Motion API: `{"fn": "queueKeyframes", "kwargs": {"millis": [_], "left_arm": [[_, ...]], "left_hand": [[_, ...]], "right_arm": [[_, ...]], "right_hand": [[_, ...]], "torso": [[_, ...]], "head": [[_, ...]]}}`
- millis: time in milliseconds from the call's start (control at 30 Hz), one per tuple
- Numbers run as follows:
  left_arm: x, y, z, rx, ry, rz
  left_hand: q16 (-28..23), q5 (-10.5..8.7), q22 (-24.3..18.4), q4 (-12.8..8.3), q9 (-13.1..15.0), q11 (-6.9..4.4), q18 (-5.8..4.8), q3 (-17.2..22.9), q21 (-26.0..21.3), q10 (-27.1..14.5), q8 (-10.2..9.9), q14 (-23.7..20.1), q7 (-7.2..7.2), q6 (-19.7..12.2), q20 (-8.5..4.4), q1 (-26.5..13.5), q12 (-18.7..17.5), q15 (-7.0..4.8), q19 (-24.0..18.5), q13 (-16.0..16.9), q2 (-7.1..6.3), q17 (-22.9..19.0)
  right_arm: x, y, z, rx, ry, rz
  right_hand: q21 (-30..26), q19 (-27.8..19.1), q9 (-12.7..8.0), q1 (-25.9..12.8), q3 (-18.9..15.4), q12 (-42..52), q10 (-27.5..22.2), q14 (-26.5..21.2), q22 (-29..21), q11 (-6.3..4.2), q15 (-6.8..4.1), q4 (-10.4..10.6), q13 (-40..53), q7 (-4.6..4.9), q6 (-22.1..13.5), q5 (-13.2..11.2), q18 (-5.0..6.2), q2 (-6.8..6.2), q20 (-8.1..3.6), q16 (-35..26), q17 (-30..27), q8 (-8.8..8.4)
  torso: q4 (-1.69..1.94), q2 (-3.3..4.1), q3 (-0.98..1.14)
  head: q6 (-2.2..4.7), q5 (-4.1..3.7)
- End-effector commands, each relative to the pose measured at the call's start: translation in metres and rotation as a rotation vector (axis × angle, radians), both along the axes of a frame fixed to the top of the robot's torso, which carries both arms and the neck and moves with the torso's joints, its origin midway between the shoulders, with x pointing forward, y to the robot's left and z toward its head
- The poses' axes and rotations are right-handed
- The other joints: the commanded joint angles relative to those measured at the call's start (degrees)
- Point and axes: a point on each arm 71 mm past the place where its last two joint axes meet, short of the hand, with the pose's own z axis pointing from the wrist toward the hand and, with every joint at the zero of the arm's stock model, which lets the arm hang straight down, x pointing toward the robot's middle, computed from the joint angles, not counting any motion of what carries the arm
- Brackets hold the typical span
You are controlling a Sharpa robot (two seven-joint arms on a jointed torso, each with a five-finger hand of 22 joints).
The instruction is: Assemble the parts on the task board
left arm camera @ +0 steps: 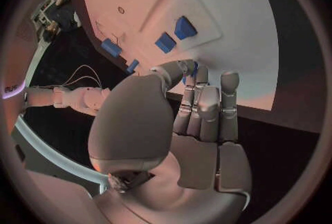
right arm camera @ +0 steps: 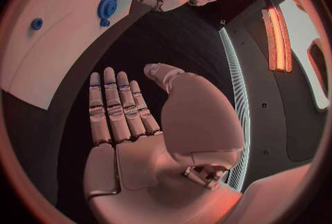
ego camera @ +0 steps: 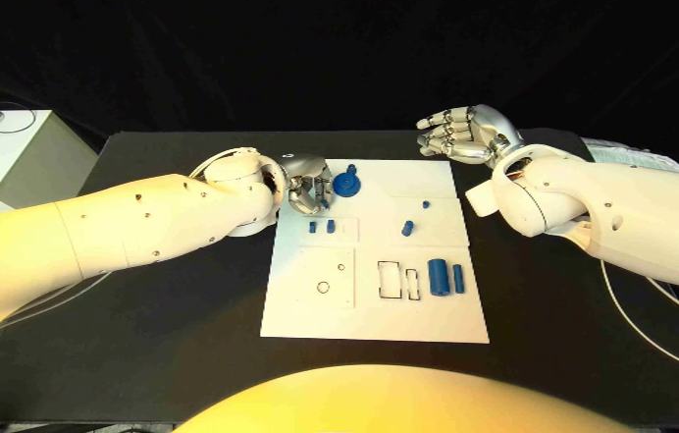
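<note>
White task board [ego camera: 425,315] lying mid-frame on black tabletop [ego camera: 170,354], left hand [ego camera: 309,186] pinching small blue part [ego camera: 348,184] at board's upper-left corner, right hand [ego camera: 464,133] hovering upper right, fingers [right arm camera: 110,102] extended, gripping nothing.

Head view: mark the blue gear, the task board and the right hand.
blue gear [ego camera: 348,184], head view, on its round face.
task board [ego camera: 425,320], head view, on a bare near-right patch.
right hand [ego camera: 463,131], head view, middle of the hand.
</note>
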Motion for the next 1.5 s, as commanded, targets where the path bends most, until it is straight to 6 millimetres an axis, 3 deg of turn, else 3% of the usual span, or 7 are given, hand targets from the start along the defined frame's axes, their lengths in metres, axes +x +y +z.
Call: {"fn": "queueKeyframes", "kwargs": {"millis": [33, 1500], "left_arm": [[-0.0034, -0.0023, -0.0053, 0.019, 0.034, -0.018], [-0.0038, -0.0038, -0.0094, 0.04, 0.05, -0.011]], "left_hand": [[0.0, -0.28, 0.0, 0.1, 0.1, 0.02, -0.35, -0.3, 0.1, 0.4, -0.1, -0.4, 0.04, 0.5, 0.14, -0.7, -0.1, 0.05, -0.4, 0.1, 0.05, 0.1], [0.1, -0.53, -0.8, 0.0, 0.2, -0.26, -0.18, -1.1, -0.6, 1.1, -0.6, -0.8, -0.22, 1.2, 0.05, -1.1, -0.6, -0.18, -1.3, 0.5, 0.15, -0.5]], "right_arm": [[-0.0001, 0.0007, 0.0005, -0.002, -0.013, 0.011], [-0.0006, 0.0009, -0.0017, -0.002, -0.004, 0.012]], "right_hand": [[0.1, -0.5, -0.1, -0.1, 0.2, 0.3, -0.4, 0.3, -0.1, -0.17, 0.24, -0.2, 0.0, 4.51, 0.4, 0.2, 0.73, 0.39, 0.1, -0.2, -0.1, -0.02], [0.1, -0.5, -0.1, -0.2, 0.3, 0.3, -0.4, 0.3, -0.3, -0.16, 0.26, -0.2, 0.0, 4.52, 0.4, 0.2, 0.72, 0.41, 0.12, -0.2, -0.2, -0.02]], "torso": [[0.01, 0.0, 0.0], [-0.01, -0.01, 0.05]], "head": [[0.01, 0.03], [0.01, 0.07]]}}
